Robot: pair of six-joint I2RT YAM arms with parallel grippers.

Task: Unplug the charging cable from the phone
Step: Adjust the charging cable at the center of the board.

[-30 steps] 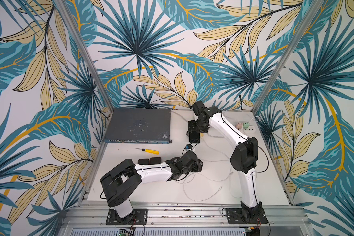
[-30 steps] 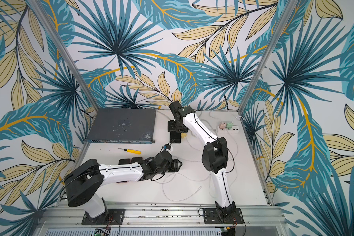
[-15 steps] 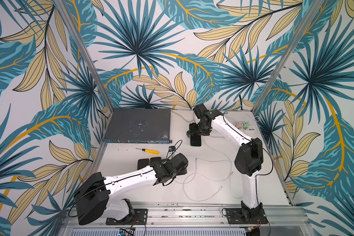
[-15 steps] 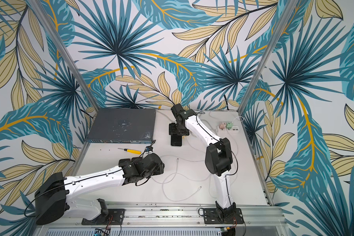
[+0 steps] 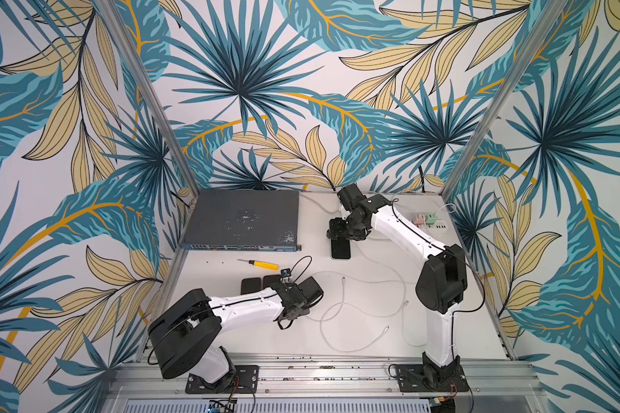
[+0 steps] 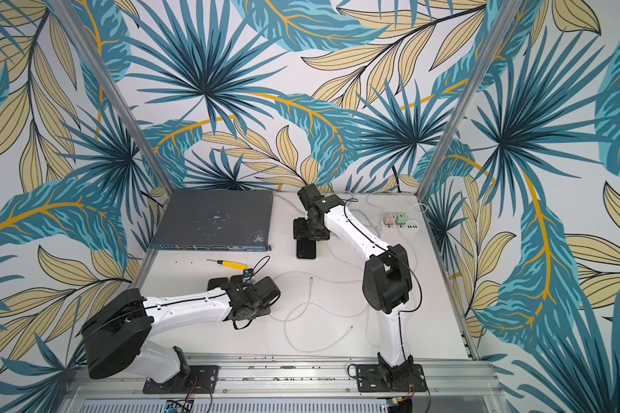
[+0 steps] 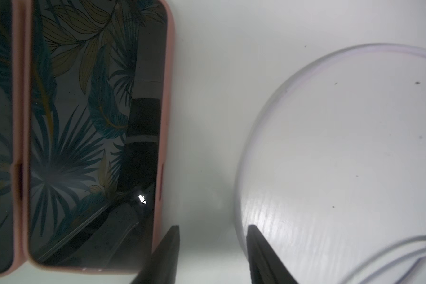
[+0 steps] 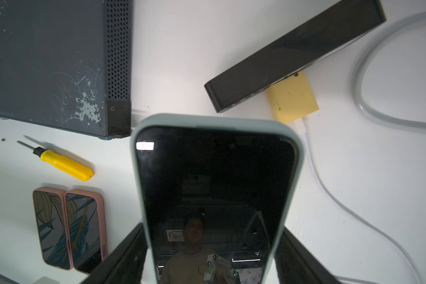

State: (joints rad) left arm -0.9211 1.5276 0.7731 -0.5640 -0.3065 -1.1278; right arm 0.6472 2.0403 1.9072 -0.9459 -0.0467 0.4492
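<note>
Top views give us the whole white table; in both, the right tool is clenched on the far end of the phone, a dark slab in a pale case lying beside the front corner of the grey network switch; we cannot tell whether the phone rests on the table. The charging cable sprawls loose between the 2 arms, its plug end pointing toward the phone but apart from it. The left tool hangs low beside 2 pink-cased phones; a yellow screwdriver lies between those and the switch; a power strip sits at the far right corner.

Left wrist: the left tool's 2 dark fingers stand apart over bare table, released, gripping nothing; 1 finger is just beside the edge of a pink-cased phone whose glass mirrors the leafy walls; the charging cable curves in a wide arc past the opposite finger, too blurred for us to tell whether they touch.

Right wrist: the phone fills the middle, gripped by its sides between 2 black fingers; its screen is dark; its gripped end is hidden, so we cannot see its port. Beyond it lie the switch, the screwdriver, the 2 pink-cased phones side by side, and a black box with a yellow charger against it; a white lead runs from that charger across the table.
</note>
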